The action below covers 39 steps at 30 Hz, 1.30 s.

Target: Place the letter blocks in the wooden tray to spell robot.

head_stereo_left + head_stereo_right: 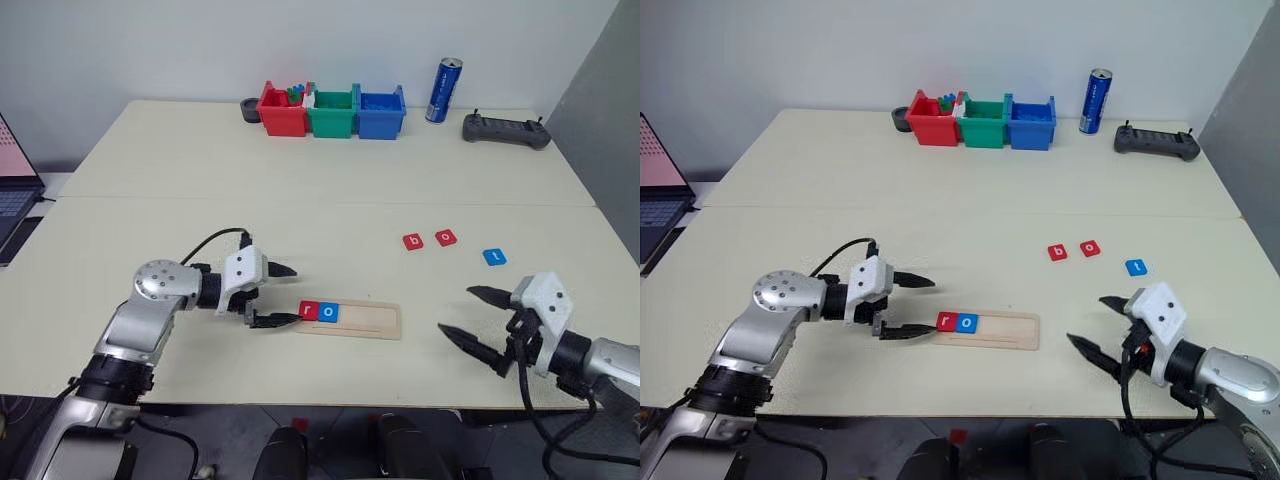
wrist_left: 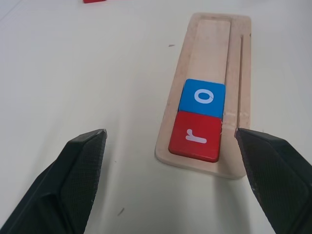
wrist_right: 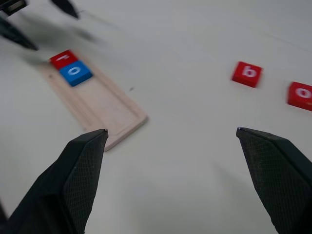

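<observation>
The wooden tray [image 1: 365,320] lies near the table's front edge. In its left end sit a red "r" block [image 1: 309,311] and a blue "o" block [image 1: 328,312], side by side. My left gripper [image 1: 283,295] stands open just left of the tray's end, fingers either side of it and holding nothing. Loose on the table further right are a red "b" block [image 1: 413,242], a red "o" block [image 1: 445,238] and a blue "t" block [image 1: 494,257]. My right gripper [image 1: 468,316] hangs open and empty, right of the tray and in front of the blue "t" block.
Red [image 1: 282,110], green [image 1: 331,113] and blue [image 1: 381,112] bins line the far edge, with a blue can [image 1: 443,90] and a black controller [image 1: 506,130] to their right. A laptop [image 1: 14,190] sits at the left table edge.
</observation>
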Motion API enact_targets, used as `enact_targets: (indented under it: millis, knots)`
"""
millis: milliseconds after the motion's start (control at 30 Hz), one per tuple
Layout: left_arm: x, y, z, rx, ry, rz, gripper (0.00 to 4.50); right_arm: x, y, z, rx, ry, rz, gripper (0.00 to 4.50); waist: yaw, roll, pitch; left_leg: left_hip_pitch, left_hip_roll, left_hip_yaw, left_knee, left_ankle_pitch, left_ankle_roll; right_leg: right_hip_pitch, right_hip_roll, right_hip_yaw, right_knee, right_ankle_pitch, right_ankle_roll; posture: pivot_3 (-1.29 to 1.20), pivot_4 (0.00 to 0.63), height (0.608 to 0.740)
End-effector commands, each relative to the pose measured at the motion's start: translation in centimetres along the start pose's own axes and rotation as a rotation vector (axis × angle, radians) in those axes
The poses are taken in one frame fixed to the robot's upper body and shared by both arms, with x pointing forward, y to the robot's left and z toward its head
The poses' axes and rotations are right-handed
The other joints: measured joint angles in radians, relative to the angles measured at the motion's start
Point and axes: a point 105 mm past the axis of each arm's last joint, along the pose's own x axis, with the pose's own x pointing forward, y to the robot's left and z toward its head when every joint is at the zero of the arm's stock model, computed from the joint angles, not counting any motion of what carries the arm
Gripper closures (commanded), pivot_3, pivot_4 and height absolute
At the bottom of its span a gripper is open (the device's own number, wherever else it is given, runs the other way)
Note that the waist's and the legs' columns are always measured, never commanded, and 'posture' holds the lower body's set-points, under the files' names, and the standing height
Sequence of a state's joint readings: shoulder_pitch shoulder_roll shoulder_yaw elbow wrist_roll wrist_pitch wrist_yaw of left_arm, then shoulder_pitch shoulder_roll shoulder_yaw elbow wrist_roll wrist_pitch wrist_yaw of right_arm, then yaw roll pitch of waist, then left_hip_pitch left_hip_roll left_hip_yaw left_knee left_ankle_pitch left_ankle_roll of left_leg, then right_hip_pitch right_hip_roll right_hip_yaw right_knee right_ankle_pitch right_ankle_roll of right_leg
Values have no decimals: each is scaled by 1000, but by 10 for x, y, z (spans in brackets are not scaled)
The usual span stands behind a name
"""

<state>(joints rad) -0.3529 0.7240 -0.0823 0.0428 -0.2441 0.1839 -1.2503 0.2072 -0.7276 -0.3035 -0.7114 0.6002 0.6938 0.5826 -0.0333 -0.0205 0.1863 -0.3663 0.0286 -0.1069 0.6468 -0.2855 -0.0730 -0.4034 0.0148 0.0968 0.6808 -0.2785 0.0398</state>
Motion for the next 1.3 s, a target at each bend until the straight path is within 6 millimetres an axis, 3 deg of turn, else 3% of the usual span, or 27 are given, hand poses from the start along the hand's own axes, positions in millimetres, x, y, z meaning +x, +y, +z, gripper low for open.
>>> enact_targets:
  millis: [33, 233, 400, 700, 1300]
  knots:
    - [-11, 2, 17, 12, -52, 58, 50, -3, -21, 4, -20, -9, -119, 0, 0, 0, 0, 0, 0, 0, 0, 0, 0, 0, 0, 0, 0, 0, 0, 0, 150, 740]
    - [-16, 9, 29, -22, -108, 151, 50, -5, -45, 3, 3, 11, -221, 0, 0, 0, 0, 0, 0, 0, 0, 0, 0, 0, 0, 0, 0, 0, 0, 0, 150, 740]
    - [-15, 11, 33, -32, -119, 197, 50, -2, -52, 6, -11, 20, -264, 0, 0, 0, 0, 0, 0, 0, 0, 0, 0, 0, 0, 0, 0, 0, -1, 0, 150, 740]
    - [-9, 10, 33, -31, -128, 220, 50, 2, -52, 10, -9, 27, -280, 0, 0, 0, 0, 0, 0, 0, 0, 0, 0, 0, 0, 0, 0, 1, -1, 0, 150, 740]
    - [1, 10, 38, -45, -187, 192, 50, -9, -58, 14, 17, 24, -357, 0, 0, 0, 0, 0, 0, 0, 0, 0, 0, 0, 0, 0, 0, 1, -1, 0, 150, 740]
